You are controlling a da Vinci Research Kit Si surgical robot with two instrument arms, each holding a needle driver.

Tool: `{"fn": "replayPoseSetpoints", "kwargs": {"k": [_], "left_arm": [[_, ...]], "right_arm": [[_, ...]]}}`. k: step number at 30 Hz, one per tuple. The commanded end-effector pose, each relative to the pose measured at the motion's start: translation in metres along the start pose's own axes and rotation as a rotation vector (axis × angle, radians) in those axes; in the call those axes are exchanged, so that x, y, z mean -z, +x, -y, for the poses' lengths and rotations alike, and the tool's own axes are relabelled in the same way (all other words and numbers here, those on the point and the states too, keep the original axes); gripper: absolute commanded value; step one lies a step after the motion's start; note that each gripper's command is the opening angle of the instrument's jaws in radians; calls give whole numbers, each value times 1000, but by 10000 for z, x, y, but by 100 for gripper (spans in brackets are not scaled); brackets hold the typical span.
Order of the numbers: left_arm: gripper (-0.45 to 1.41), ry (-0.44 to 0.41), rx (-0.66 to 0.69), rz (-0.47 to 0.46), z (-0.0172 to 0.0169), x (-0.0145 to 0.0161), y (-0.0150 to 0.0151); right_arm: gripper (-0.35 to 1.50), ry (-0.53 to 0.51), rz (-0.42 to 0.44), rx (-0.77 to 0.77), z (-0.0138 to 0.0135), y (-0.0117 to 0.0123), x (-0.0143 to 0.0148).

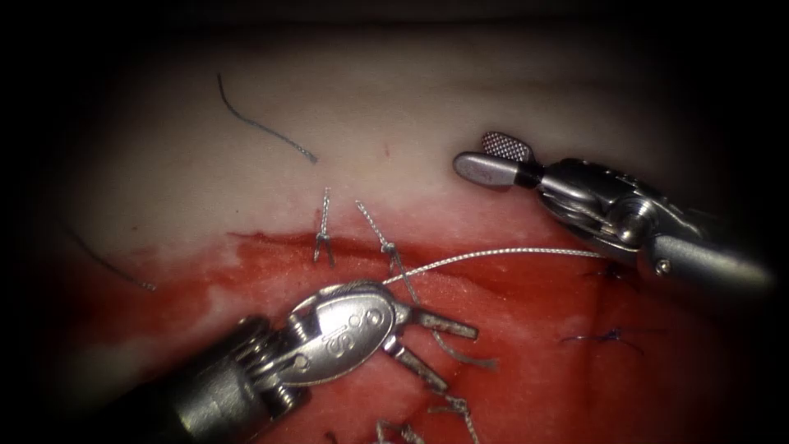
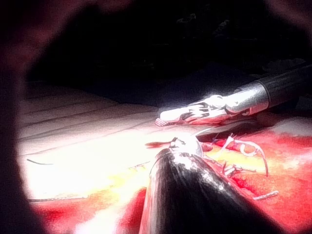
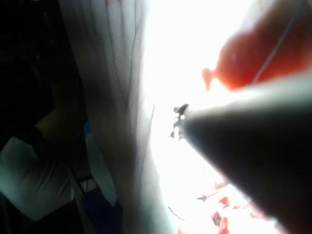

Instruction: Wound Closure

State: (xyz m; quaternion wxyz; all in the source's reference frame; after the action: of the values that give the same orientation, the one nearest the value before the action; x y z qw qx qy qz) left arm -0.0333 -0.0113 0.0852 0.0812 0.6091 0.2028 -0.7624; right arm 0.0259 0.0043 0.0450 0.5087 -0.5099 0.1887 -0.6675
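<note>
The thread (image 1: 501, 253) runs slack from beside my left tool (image 1: 431, 349), jaws apart and empty, toward my right tool (image 1: 493, 158), also parted, holding nothing. I judge only the right one waits clear of the knotted cut (image 1: 279, 242). I cannot make out the needle.

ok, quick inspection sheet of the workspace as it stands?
Surface: tissue, pale at the far side, red fluid across the near part.
Job's things: thread runs from beside the left tool's wrist toward the right tool; two knotted stitches with cut tails stand at the cut.
Clutter: cut ends of thread lie loose on the pale tissue.
Grippers: left tool jaws open, holding nothing, over the red area; right tool jaws open, holding nothing, above the pale tissue.
Cables: nothing seen.
Surroundings: dark beyond the tissue.
</note>
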Motion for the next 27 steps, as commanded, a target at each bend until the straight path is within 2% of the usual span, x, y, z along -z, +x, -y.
{"fn": "replayPoseSetpoints", "kwargs": {"k": [1, 3, 4, 5, 6, 7, 8, 9, 10, 16, 17, 21, 22, 27], "left_arm": [[52, 2, -10, -1, 12, 4, 8], [54, -3, -13, -1, 12, 2, 8], [49, -8, -14, -3, 12, 2, 8], [7, -2, -14, -1, 12, 2, 9], [-1, 3, -14, 1, 12, 1, 9], [7, 2, -14, 0, 13, 1, 9], [-3, 1, -12, 5, 16, 1, 8], [-32, 16, -11, 9, 20, 0, 7], [-45, 32, -11, 14, 21, -1, 6], [-45, 70, 140, 3, 35, 20, 3], [-45, 98, 185, -59, 43, 35, 8], [-45, 180, 240, -169, 62, 67, 18], [-45, 235, 272, -243, 71, 84, 19], [-45, 321, 332, -331, 87, 114, 11]], "right_arm": [[143, -3, 9, 1, -5, -15, -6], [143, -3, 9, 1, -5, -15, -6], [143, -3, 9, 1, -5, -15, -6], [143, -3, 9, 1, -5, -15, -6], [143, -3, 9, 1, -5, -15, -6], [143, -3, 9, 1, -5, -15, -6], [143, -4, 9, 1, -5, -15, -6], [143, -4, 9, 1, -5, -15, -6], [143, -4, 9, 1, -5, -15, -5], [143, -6, 6, -3, -5, -18, -2], [143, -7, 5, -3, -5, -18, -2], [143, -8, 4, -4, -5, -18, -1], [143, -9, 4, -4, -5, -18, 0], [143, -35, -5, 4, -6, -18, 2]]}}
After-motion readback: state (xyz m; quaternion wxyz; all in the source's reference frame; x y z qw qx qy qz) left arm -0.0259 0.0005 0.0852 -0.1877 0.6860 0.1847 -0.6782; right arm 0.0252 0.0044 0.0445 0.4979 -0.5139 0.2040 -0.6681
